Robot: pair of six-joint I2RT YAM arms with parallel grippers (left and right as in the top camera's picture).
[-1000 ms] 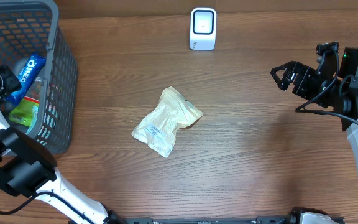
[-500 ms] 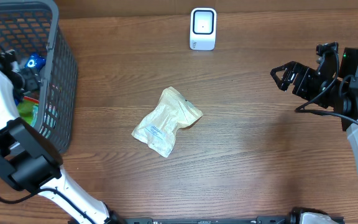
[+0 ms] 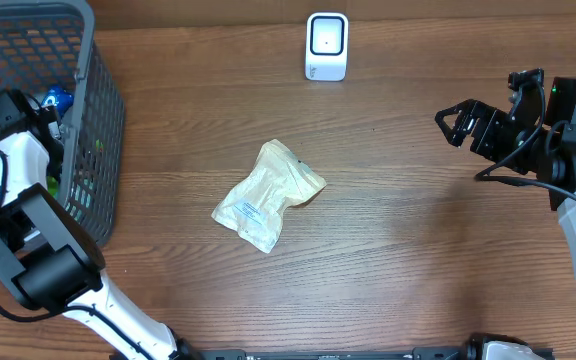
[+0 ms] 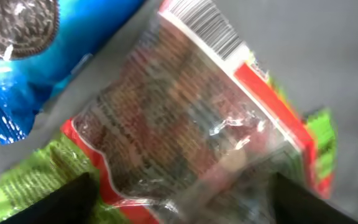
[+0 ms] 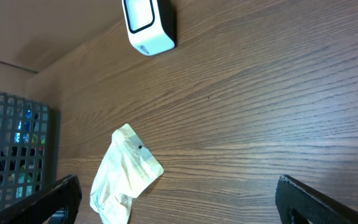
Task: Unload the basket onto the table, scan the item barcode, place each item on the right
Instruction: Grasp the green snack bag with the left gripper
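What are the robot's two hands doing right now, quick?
Left gripper: open, over the snack packet.
Right gripper: open, empty.

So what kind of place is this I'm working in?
Most likely a mock shop checkout on a wooden table: a white barcode scanner stands at the back, a grey shopping basket holds snack packets on the left, and a pale pouch lies mid-table.
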